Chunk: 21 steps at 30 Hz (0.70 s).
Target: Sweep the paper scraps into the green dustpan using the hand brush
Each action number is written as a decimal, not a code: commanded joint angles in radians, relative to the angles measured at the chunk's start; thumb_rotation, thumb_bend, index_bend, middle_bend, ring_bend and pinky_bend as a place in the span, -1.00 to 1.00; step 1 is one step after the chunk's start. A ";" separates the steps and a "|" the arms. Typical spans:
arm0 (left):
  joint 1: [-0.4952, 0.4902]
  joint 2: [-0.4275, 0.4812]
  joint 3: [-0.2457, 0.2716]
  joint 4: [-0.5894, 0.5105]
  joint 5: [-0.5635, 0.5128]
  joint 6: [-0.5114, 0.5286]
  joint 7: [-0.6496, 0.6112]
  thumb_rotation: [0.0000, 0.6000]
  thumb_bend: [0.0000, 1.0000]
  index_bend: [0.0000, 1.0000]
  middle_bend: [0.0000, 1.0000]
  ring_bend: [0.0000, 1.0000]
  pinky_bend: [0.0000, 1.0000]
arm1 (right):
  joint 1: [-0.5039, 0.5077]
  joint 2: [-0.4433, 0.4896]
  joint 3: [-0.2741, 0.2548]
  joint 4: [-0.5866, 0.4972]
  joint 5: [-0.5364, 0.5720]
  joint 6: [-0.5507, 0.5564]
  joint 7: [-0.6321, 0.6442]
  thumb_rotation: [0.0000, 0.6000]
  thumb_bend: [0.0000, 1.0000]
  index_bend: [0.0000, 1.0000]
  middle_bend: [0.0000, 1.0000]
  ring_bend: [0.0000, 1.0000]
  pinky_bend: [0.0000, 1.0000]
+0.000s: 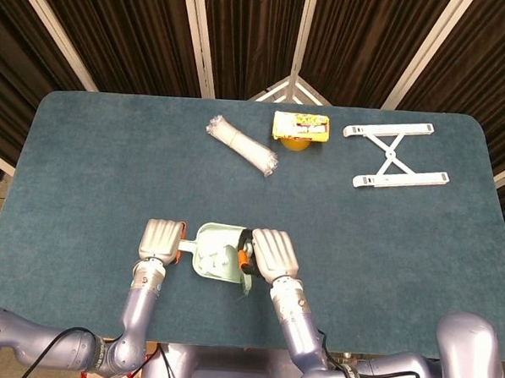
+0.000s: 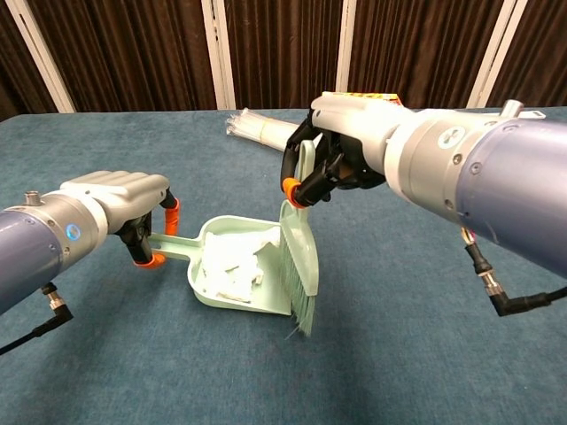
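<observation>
The green dustpan (image 2: 232, 264) (image 1: 214, 253) lies near the table's front edge with white paper scraps (image 2: 229, 262) (image 1: 212, 256) piled inside it. My left hand (image 2: 120, 202) (image 1: 162, 239) grips the dustpan's handle at the left. My right hand (image 2: 347, 150) (image 1: 272, 254) holds the hand brush (image 2: 299, 254) by its green handle. The brush hangs bristles down at the pan's right mouth edge, its bristle tips near the cloth.
At the back of the blue table (image 1: 84, 172) lie a clear wrapped bundle (image 1: 241, 145), a yellow box (image 1: 300, 126) and a white folding stand (image 1: 394, 154). Dark curtains hang behind.
</observation>
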 commanded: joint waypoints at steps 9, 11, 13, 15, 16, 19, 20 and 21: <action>0.009 0.014 0.006 -0.005 0.002 0.000 -0.009 1.00 0.17 0.42 1.00 1.00 1.00 | -0.007 0.015 -0.085 0.050 -0.166 0.010 -0.049 1.00 1.00 0.43 0.57 0.80 1.00; 0.011 0.017 0.007 -0.007 0.004 0.001 -0.011 1.00 0.17 0.42 1.00 1.00 1.00 | -0.010 0.018 -0.092 0.054 -0.176 0.011 -0.057 1.00 1.00 0.43 0.57 0.80 1.00; 0.013 0.023 0.006 -0.010 0.007 0.005 -0.014 1.00 0.17 0.42 1.00 1.00 1.00 | -0.017 0.022 -0.094 0.057 -0.185 0.014 -0.058 1.00 1.00 0.42 0.57 0.81 1.00; 0.015 0.030 0.007 -0.013 0.010 0.006 -0.015 1.00 0.17 0.42 1.00 1.00 1.00 | -0.022 0.024 -0.095 0.060 -0.195 0.014 -0.058 1.00 1.00 0.42 0.57 0.81 1.00; 0.016 0.034 0.007 -0.015 0.011 0.008 -0.014 1.00 0.17 0.42 1.00 1.00 1.00 | -0.024 0.025 -0.095 0.062 -0.201 0.017 -0.059 1.00 1.00 0.42 0.57 0.81 1.00; 0.021 0.042 0.009 -0.018 0.012 0.009 -0.018 1.00 0.17 0.42 1.00 1.00 1.00 | -0.030 0.027 -0.097 0.073 -0.227 0.024 -0.066 1.00 1.00 0.42 0.57 0.81 1.00; 0.023 0.044 0.010 -0.019 0.011 0.009 -0.020 1.00 0.17 0.42 1.00 1.00 1.00 | -0.030 0.029 -0.101 0.080 -0.238 0.025 -0.074 1.00 1.00 0.42 0.57 0.81 1.00; 0.025 0.046 0.012 -0.020 0.011 0.009 -0.021 1.00 0.17 0.41 1.00 1.00 1.00 | -0.030 0.032 -0.105 0.088 -0.249 0.026 -0.082 1.00 1.00 0.43 0.57 0.80 1.00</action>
